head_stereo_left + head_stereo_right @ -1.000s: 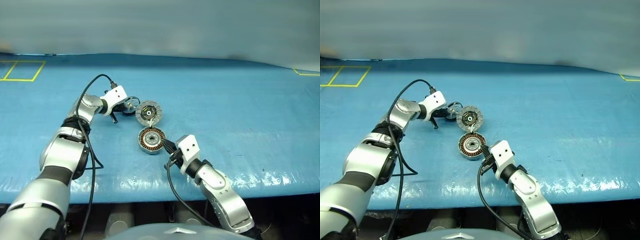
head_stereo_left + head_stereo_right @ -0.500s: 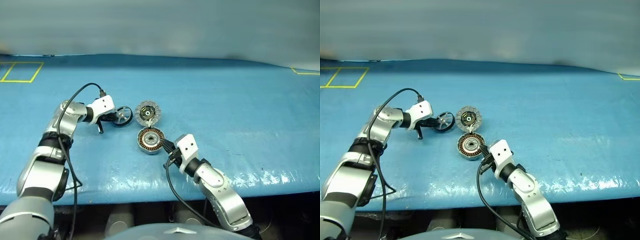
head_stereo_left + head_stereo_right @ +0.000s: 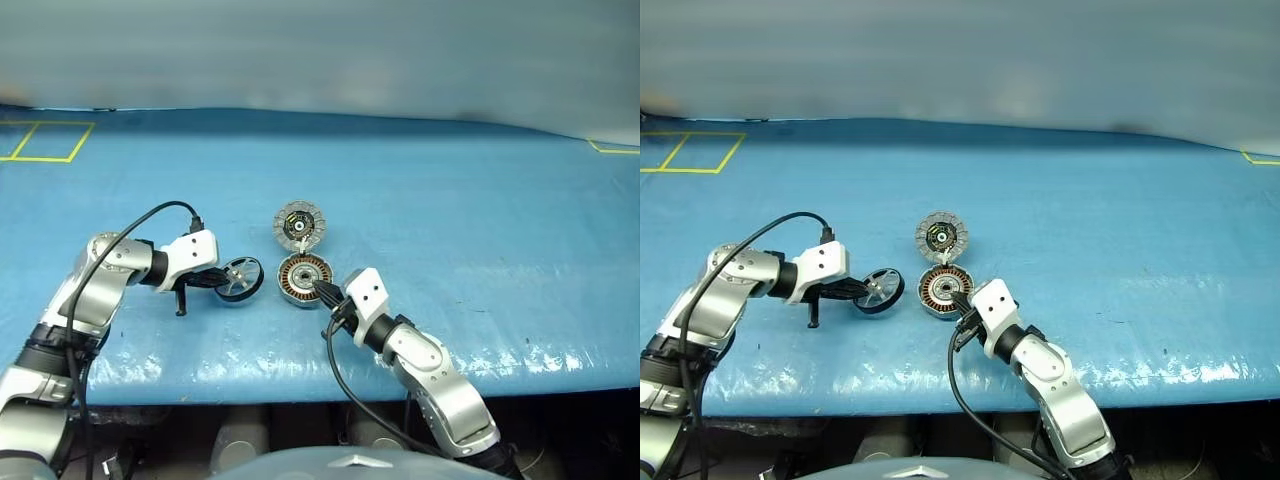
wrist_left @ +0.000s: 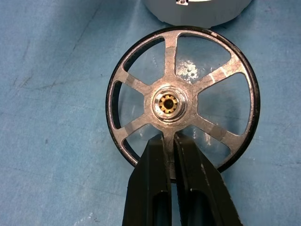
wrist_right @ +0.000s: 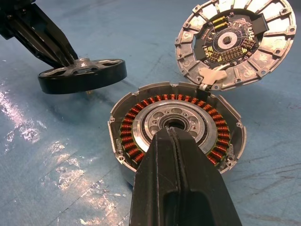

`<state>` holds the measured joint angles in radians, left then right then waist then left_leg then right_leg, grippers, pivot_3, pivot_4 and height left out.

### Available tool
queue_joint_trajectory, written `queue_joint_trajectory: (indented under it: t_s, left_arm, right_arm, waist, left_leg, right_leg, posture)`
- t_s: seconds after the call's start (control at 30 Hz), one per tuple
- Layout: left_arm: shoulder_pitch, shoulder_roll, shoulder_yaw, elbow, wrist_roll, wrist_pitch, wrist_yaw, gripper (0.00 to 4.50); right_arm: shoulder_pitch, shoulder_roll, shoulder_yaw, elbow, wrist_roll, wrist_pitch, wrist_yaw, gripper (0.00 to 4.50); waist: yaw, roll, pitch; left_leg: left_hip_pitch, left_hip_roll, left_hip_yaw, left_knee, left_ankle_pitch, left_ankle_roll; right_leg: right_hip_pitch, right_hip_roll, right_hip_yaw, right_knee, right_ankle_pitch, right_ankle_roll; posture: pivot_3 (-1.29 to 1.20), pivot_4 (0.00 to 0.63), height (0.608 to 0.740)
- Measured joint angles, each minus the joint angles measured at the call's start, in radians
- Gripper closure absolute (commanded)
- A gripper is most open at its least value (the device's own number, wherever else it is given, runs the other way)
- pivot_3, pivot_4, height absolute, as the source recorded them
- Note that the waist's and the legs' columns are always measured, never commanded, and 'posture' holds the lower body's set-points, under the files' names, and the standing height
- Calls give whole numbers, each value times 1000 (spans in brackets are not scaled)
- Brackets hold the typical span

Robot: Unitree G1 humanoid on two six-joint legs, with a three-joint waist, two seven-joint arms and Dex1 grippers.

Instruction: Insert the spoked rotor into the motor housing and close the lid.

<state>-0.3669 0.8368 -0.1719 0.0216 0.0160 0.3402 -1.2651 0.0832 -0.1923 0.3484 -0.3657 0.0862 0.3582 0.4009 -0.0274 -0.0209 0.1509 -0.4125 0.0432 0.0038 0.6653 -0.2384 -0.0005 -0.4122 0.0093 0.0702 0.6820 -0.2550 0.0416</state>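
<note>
- The spoked rotor point(image 4: 182, 101) is pinched by one spoke between the clenched fingers of the left gripper point(image 4: 169, 141). It hangs just clear of the blue table cover point(image 3: 480, 200), tilted, beside the motor housing point(image 3: 303, 279) on the robot's left.
- Gripping a spoke rather than the rim leaves the whole black ring free, which should let it drop around the housing's core without the fingers fouling the wall.
- The motor housing sits on the cover with its ring of copper windings point(image 5: 136, 123) and silver centre facing up, so the seat for the rotor is open from above.
- The lid point(image 5: 235, 42) stands tilted open on the far side of the housing, joined to its rim by a small pale hinge tab point(image 5: 210, 75). Its inner face with the radial pattern and gold contacts is turned toward the robot. Held back like this, it keeps the opening clear.
- The right gripper point(image 5: 170, 134) is clamped shut with nothing between its fingers. Its tips rest at the silver centre of the housing, over the central bore, most likely to steady the housing against sliding.
- Judged from this layout, the rotor is not yet inserted and the lid is not yet closed.
</note>
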Motion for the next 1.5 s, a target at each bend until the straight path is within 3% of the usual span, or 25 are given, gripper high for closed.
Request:
queue_joint_trajectory:
  t_s: [0.33, 0.67, 1.07, 1.5]
  left_arm:
    - [-25, 0, -12, -18, -36, 12, -9, 4460]
    - [-54, 24, 46, -182, -216, 125, -38, 4460]
    - [-147, -128, -60, -166, -189, 140, 88, 4460]
    - [-233, -179, -192, -13, -84, 16, 85, 4460]
  right_arm:
    - [10, 2, -2, 2, -2, 0, -9, 4500]
    - [115, -53, -65, -17, 41, -146, 37, 4500]
    - [194, -81, -142, 60, 55, -264, 57, 4500]
    - [218, -49, -117, 87, 32, -288, 36, 4500]
  waist:
    - [0, 0, 0]
    - [0, 0, 0]
    - [4, 0, 0]
    - [4, 0, 0]
  left_leg:
    - [-1, 0, 0, -1, 0, 0]
    - [0, 0, 0, -1, 0, 0]
    - [0, -1, 0, 0, 0, 0]
    - [1, -1, 0, 0, 0, 0]
  right_leg:
    - [-1, 0, 0, 0, 0, 1]
    - [0, 0, 0, 0, 0, 1]
    - [1, 1, 1, 0, 0, 0]
    - [1, 1, 1, 0, 0, 0]
  posture:
    - [0, 150, 740]
    - [0, 150, 740]
    - [0, 150, 740]
    - [0, 150, 740]
